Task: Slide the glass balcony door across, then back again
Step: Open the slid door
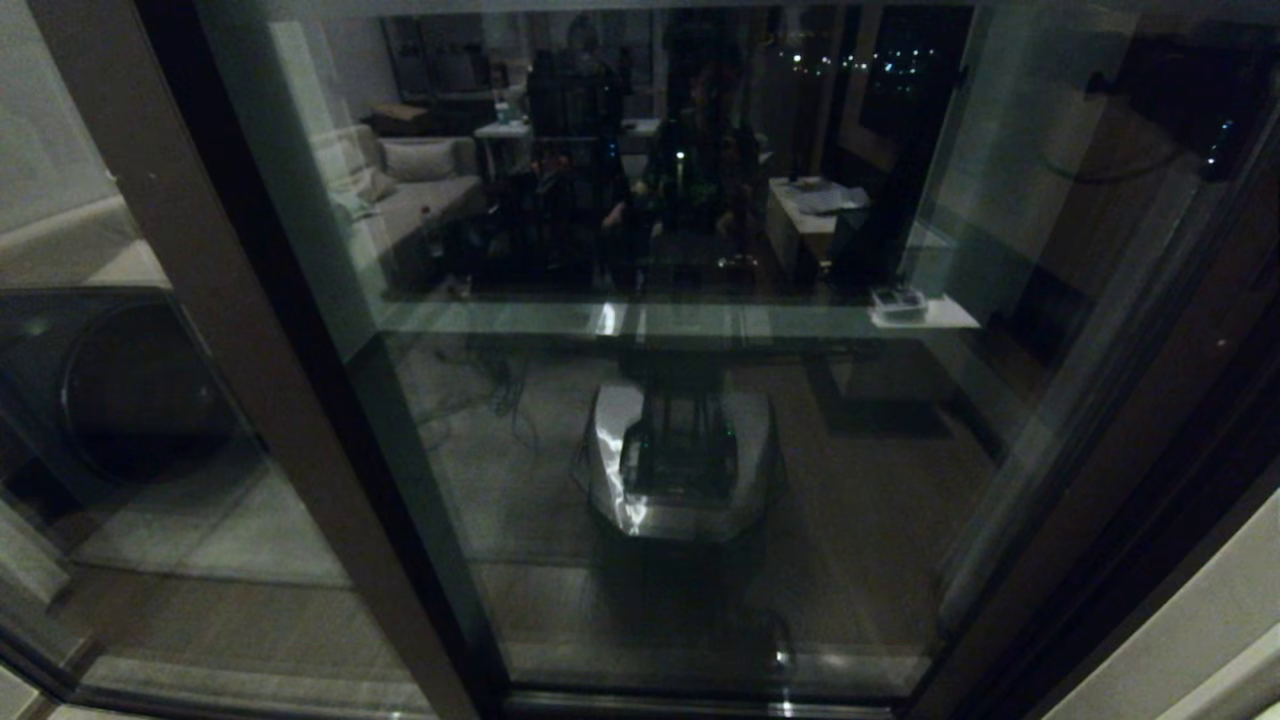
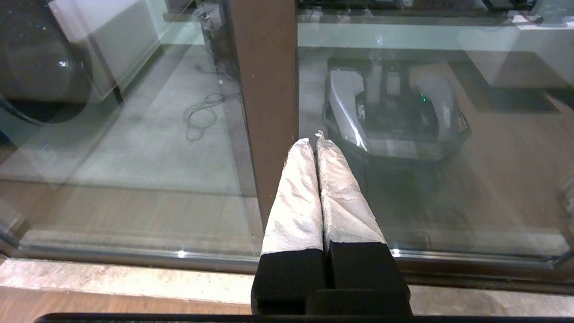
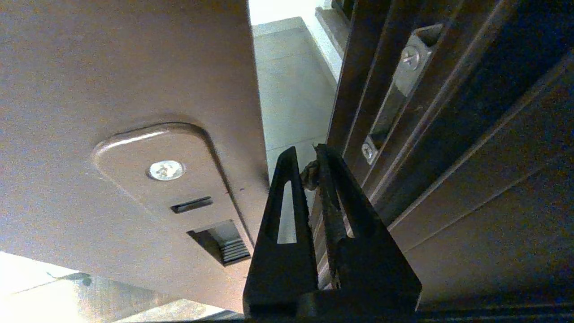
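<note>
glass balcony door (image 1: 650,400) fills the middle of the head view, full-height pane in dark brown frame, room and robot base mirrored in it; fixed glass pane (image 1: 120,420) off to the left behind a wider brown post (image 1: 230,300). in the right wrist view the door's stile (image 3: 134,112) sits close, its raised handle plate (image 3: 179,179) with a screw and a dark recessed slot. a narrow gap shows pale floor between the stile edge and the jamb (image 3: 448,157), where a metal strike plate (image 3: 394,94) is screwed in, so the door looks slightly off its closed seat. right gripper (image 3: 305,161) points into that gap, fingers nearly together with only a thin slit between them, nothing caught; a frayed bit hangs at the tips. judged: narrow fingers suit slipping into the gap and bearing against the stile edge to push, rather than pinching anything. whether the tips touch the stile cannot be told. left gripper (image 2: 313,142) parked low before the post, padded fingers pressed together, empty, clear of the working side.
</note>
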Tool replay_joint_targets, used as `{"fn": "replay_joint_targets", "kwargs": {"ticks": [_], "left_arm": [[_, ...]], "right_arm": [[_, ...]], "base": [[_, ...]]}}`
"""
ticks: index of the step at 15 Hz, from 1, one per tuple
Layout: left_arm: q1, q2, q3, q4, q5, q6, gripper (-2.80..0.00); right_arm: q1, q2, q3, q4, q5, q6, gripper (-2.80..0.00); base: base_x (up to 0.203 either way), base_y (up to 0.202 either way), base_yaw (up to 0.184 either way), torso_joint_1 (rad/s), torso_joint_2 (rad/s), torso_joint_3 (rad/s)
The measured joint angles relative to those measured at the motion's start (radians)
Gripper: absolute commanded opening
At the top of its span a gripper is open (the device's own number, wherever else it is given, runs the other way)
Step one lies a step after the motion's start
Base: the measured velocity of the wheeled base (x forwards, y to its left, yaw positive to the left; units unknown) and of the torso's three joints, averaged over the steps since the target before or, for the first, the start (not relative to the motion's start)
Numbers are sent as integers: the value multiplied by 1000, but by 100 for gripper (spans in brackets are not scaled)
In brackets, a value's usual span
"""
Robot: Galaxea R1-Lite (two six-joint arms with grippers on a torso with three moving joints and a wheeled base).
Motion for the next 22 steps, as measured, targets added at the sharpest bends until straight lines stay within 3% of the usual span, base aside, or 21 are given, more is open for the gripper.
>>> {"fn": "replay_joint_targets", "kwargs": {"ticks": [6, 22], "left_arm": [[-1, 0, 0, 0, 0, 0, -280], [-1, 0, 0, 0, 0, 0, -280]], "right_arm": [[34, -43, 71, -1, 44, 7, -280], [88, -70, 105, -10, 50, 19, -280]], "base": [[0, 0, 0, 0, 0, 0], [0, 0, 0, 0, 0, 0]]}}
